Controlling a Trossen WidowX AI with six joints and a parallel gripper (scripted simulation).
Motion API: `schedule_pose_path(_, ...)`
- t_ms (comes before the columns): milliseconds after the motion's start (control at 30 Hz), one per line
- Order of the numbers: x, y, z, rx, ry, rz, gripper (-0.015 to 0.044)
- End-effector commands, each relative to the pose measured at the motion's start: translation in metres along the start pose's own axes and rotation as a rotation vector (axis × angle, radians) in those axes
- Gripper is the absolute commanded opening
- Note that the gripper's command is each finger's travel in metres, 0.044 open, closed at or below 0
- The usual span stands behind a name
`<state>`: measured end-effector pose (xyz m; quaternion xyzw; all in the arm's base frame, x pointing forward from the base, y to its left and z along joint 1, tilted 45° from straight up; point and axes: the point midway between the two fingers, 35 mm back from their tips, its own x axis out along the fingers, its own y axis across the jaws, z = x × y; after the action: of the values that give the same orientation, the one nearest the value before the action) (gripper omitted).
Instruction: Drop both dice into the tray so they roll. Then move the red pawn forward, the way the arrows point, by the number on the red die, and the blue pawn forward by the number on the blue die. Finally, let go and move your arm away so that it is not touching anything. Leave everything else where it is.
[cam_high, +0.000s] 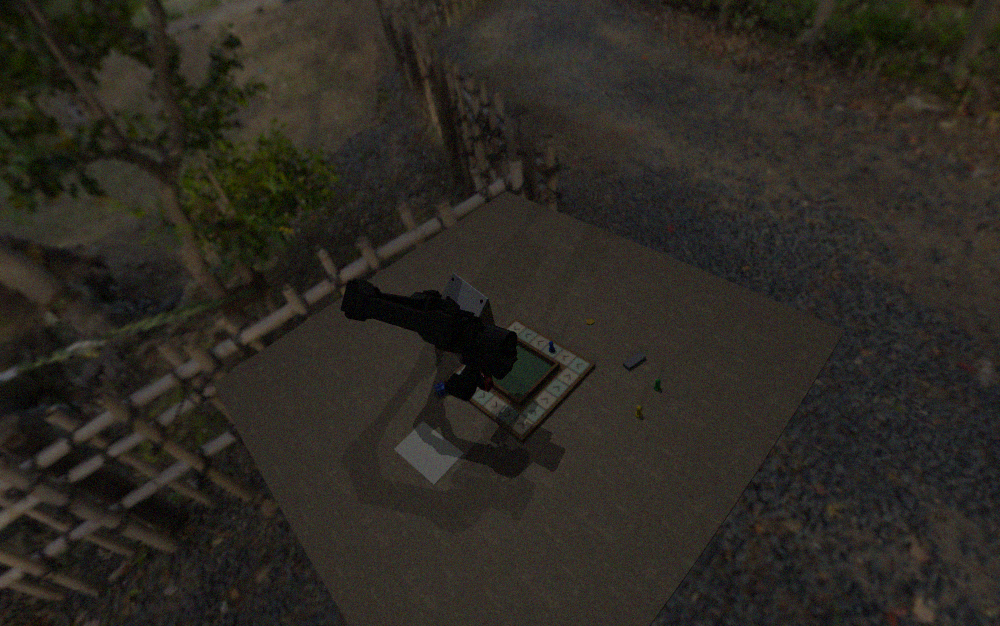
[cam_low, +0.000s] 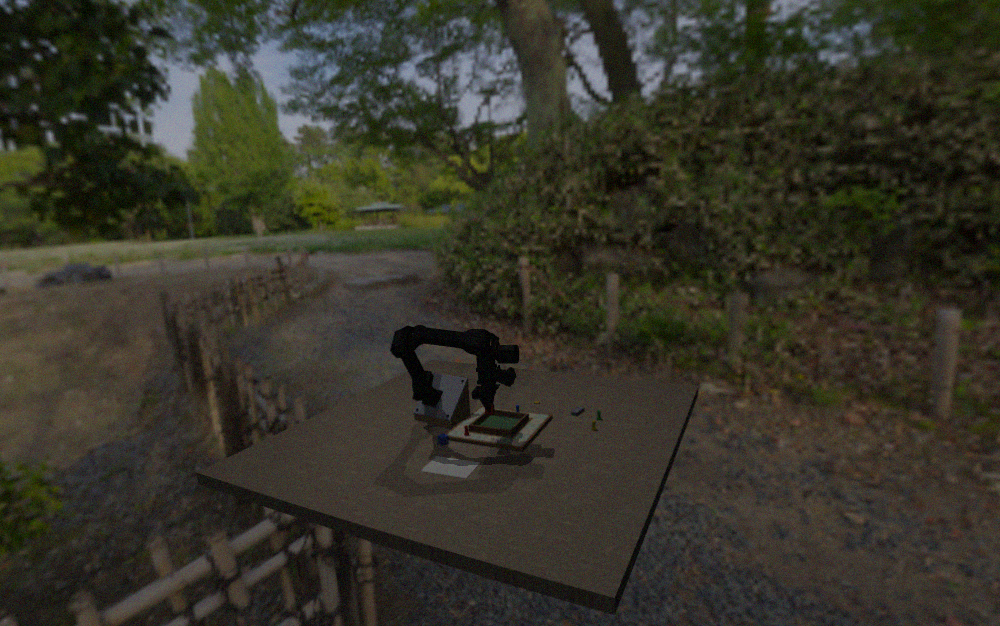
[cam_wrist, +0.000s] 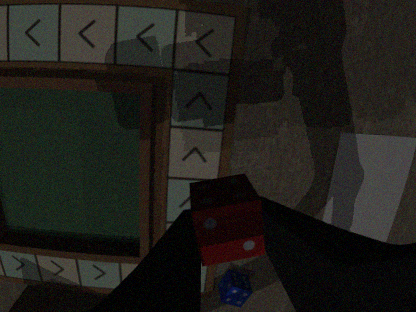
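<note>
My gripper (cam_high: 484, 381) (cam_low: 489, 408) (cam_wrist: 223, 212) is shut on the red die (cam_low: 489, 409) (cam_wrist: 227, 220) and holds it raised over the board's side strip, beside the tray (cam_high: 525, 374) (cam_low: 504, 422) (cam_wrist: 70, 165). The tray has a green floor, with no die seen in it. The blue die (cam_high: 439, 387) (cam_low: 442, 439) (cam_wrist: 235, 288) lies on the table just outside the board (cam_high: 557, 388) (cam_low: 535, 429) (cam_wrist: 87, 35). The red pawn (cam_low: 466, 430) stands on the board near that edge; the arm hides it in the top view. The blue pawn (cam_high: 552, 346) (cam_low: 517, 408) stands on the track's far side.
A white sheet (cam_high: 428, 451) (cam_low: 448, 467) (cam_wrist: 385, 185) lies near the board. A slanted pale panel (cam_high: 466, 293) (cam_low: 451, 394) stands behind the arm. Beyond the board are a yellow pawn (cam_high: 638, 411) (cam_low: 594, 425), a green pawn (cam_high: 657, 385) (cam_low: 599, 415), a grey-blue block (cam_high: 634, 361) (cam_low: 577, 411) and a yellow disc (cam_high: 589, 321).
</note>
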<state>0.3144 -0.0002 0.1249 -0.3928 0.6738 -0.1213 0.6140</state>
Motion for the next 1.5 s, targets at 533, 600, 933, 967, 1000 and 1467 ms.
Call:
schedule_pose_path(533, 0.016, 0.074, 0.009, -0.724, 0.01, 0.004, 0.0)
schedule_pose_path(600, 0.018, 0.081, 0.009, -0.793, 0.011, 0.004, 0.0)
schedule_pose_path(933, 0.026, 0.113, 0.005, -1.136, 0.019, 0.001, 0.0)
schedule_pose_path(967, 0.026, 0.116, 0.005, -1.17, 0.02, 0.001, 0.0)
schedule_pose_path(1000, 0.027, 0.119, 0.004, -1.205, 0.021, 0.001, 0.0)
schedule_pose_path(1467, 0.032, 0.127, 0.001, -1.288, -0.001, 0.047, 0.0)
